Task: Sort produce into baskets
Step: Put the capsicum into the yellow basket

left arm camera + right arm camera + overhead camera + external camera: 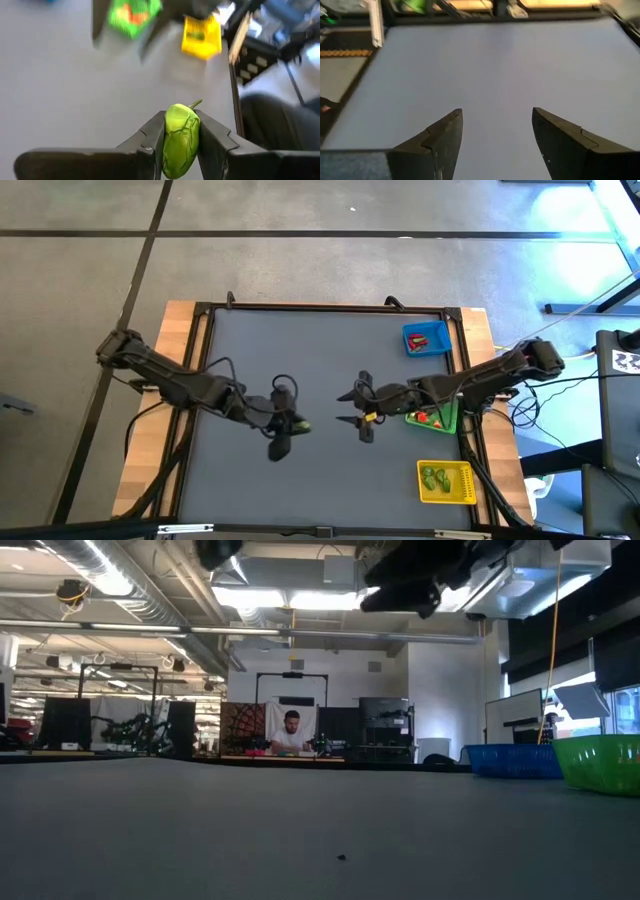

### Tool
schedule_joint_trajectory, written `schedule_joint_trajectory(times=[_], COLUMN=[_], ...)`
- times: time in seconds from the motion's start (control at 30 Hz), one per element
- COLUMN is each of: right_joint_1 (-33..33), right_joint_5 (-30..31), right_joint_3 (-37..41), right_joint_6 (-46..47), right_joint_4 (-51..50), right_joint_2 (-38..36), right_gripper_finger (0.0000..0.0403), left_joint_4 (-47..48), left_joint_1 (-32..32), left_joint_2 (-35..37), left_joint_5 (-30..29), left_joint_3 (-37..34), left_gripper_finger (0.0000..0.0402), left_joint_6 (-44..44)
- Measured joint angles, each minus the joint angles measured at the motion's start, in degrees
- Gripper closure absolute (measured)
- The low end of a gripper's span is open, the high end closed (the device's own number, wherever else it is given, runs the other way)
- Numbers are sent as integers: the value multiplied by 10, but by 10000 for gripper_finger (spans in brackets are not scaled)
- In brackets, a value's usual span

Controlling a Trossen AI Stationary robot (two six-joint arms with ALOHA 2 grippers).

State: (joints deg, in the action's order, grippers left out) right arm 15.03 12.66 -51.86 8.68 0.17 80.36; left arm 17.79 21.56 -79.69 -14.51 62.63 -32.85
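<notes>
Two arms reach in over the grey table [300, 360] from opposite sides. Left gripper [181, 142] is near mid-table, left of centre, its two fingers closed on a green toy pepper [180, 137] (stem pointing away from the wrist); the pepper sits upright between the pads, clear of the table surface. Right gripper [497, 135] is just right of centre, facing the left one, with fingers spread wide and nothing between them.

Three baskets stand along the right side of the table. Blue basket [426, 339] is farthest back, with red pieces inside. Green basket [447, 418] is in the middle, partly under the right arm, holding red pieces. Yellow basket [446, 482] is nearest the front edge, with green pieces in it.

Low view: a person [291, 733] sits at a desk far behind.
</notes>
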Motion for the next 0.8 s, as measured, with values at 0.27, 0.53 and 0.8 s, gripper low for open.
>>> schedule_joint_trajectory(times=[0.27, 0.53, 0.8], right_joint_1=[0, 0, -1], right_joint_5=[-49, -109, -141], right_joint_3=[0, 1, 1], right_joint_6=[-36, -49, -46], right_joint_4=[152, 215, 207], right_joint_2=[60, 71, 67], right_gripper_finger=[164, 204, 292], left_joint_4=[-129, -148, -142], left_joint_1=[-23, -28, -29], left_joint_2=[-51, -79, -77], left_joint_5=[-15, -11, -13], left_joint_3=[0, 0, 1], left_gripper_finger=[318, 318, 318], left_joint_6=[61, 77, 96])
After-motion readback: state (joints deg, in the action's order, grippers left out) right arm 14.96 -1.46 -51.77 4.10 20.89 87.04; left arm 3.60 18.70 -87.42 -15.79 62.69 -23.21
